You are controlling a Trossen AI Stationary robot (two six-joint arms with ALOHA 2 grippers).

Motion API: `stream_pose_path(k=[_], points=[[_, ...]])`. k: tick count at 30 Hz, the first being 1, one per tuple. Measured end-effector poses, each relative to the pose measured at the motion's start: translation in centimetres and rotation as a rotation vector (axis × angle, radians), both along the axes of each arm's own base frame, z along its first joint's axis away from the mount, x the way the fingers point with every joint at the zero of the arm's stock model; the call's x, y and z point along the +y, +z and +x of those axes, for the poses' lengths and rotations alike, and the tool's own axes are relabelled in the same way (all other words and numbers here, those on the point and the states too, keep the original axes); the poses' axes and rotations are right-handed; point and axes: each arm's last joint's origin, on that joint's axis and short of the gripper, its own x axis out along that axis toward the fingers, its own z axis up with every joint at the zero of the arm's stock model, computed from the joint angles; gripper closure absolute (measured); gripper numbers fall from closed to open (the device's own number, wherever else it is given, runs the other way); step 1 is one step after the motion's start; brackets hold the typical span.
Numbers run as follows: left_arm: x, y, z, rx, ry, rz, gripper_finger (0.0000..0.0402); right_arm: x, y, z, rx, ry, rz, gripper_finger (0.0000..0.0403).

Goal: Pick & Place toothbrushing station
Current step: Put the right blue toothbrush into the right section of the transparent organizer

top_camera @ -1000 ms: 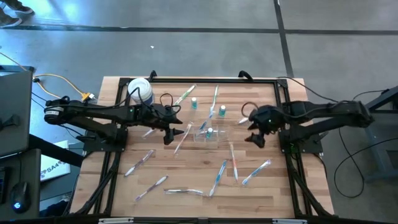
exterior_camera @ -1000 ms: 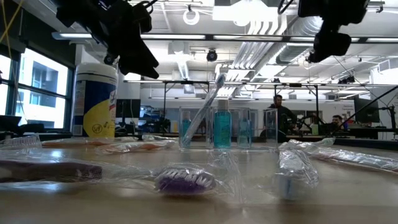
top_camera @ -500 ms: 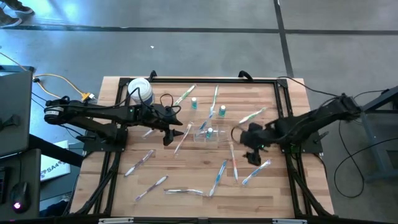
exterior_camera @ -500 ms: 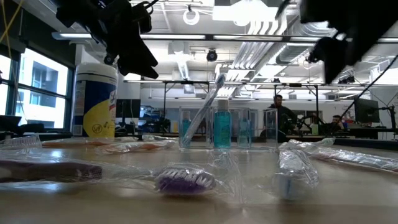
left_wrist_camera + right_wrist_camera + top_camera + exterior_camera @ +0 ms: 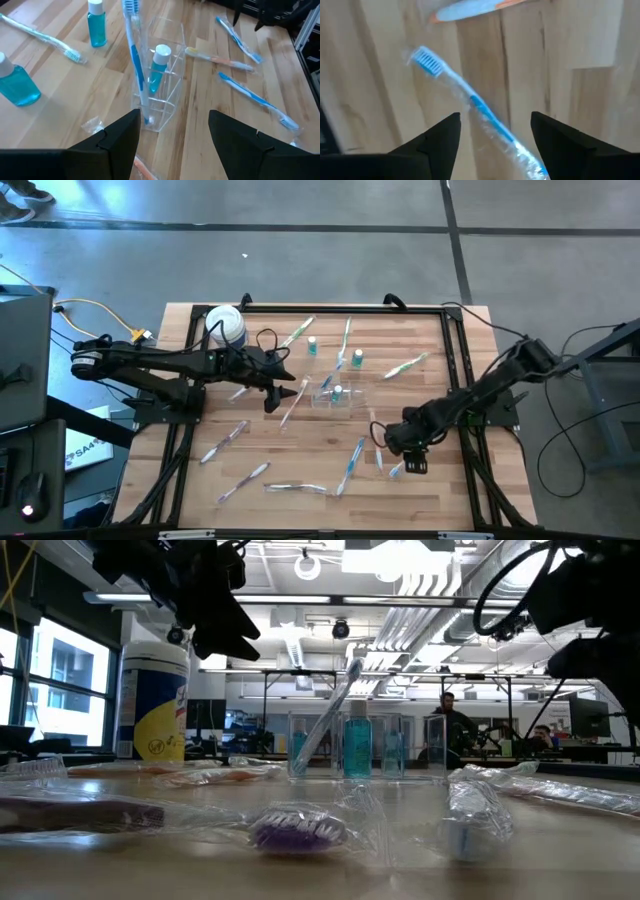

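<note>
Currently the right gripper (image 5: 492, 131) hangs with fingers spread over a wrapped blue toothbrush (image 5: 472, 102) on the table's near right; left gripper (image 5: 172, 131) hovers spread just left of the clear toothbrushing station (image 5: 161, 85) mid-table, holding a toothbrush (image 5: 135, 55) and bottle (image 5: 158, 65).

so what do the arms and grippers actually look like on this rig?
Both arms are dark, slim and jointed, with black cables looping off them. The left gripper and right gripper are black too, each with two flat, wedge-shaped matte fingers. No markings are visible.
</note>
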Motion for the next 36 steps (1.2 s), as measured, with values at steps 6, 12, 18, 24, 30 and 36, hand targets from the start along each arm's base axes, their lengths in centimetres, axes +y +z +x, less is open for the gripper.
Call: stream_pose_path(k=[6,12,18,24,30,36], points=[[0.0,0.1,0.0,-0.007,0.004,-0.006,0.0167,1.2,-0.2,-0.4,-0.082,0.047,-0.115,0.0169],[0.0,0.2,0.1,-0.028,-0.013,0.005,0.0167,2.5,0.0,-0.4,-0.125,-0.009,-0.055,0.0169],[0.0,0.2,0.1,-0.024,-0.019,0.004,0.0167,2.8,0.1,0.0,-0.173,-0.045,-0.036,0.0169],[-0.1,0.2,0.1,-0.024,-0.048,0.01,0.0167,2.9,0.1,-0.1,-0.178,-0.028,-0.046,0.0169],[-0.1,0.2,0.1,-0.025,-0.054,0.011,0.0167,3.5,-0.6,-0.2,-0.171,0.093,-0.069,0.0169],[-0.1,0.2,0.1,-0.025,-0.054,0.01,0.0167,4.3,-2.6,-0.1,-0.117,0.193,-0.119,0.0169]])
